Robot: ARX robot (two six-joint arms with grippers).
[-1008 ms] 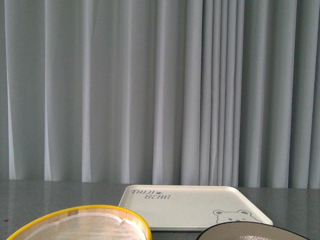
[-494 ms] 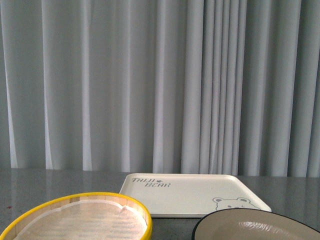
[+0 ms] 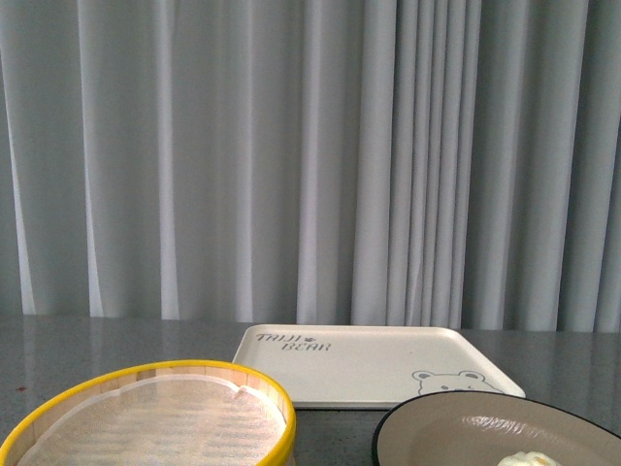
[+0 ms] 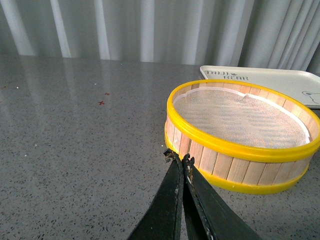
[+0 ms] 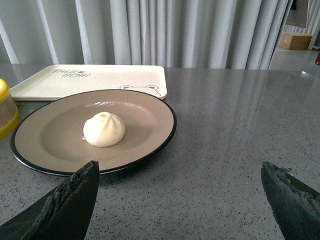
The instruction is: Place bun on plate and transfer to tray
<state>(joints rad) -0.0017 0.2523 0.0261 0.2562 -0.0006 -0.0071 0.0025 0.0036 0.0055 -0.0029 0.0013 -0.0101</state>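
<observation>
A grey speckled tabletop (image 4: 75, 140) stands before a pale grey curtain (image 3: 291, 155).

The bun (image 5: 104, 129), white with a swirled top, sits on the plate (image 5: 50, 135), a little off its middle. The plate is beige inside with a black rim and rests on the tabletop. In the front view only the very top of the bun shows, at the lower edge.

The tray (image 5: 90, 80), cream-white with dark lettering and a small bear face, lies flat just behind the plate. Its near edge is close to the plate's far rim.

A round wooden steamer basket (image 4: 240, 150) with yellow rims stands beside the plate. It holds only a white liner.

The left gripper (image 4: 181, 159) has its dark fingers pressed together with nothing between them, their tips just beside the basket's wall. The right gripper (image 5: 179, 172) is spread wide and holds nothing, on the near side of the plate.
</observation>
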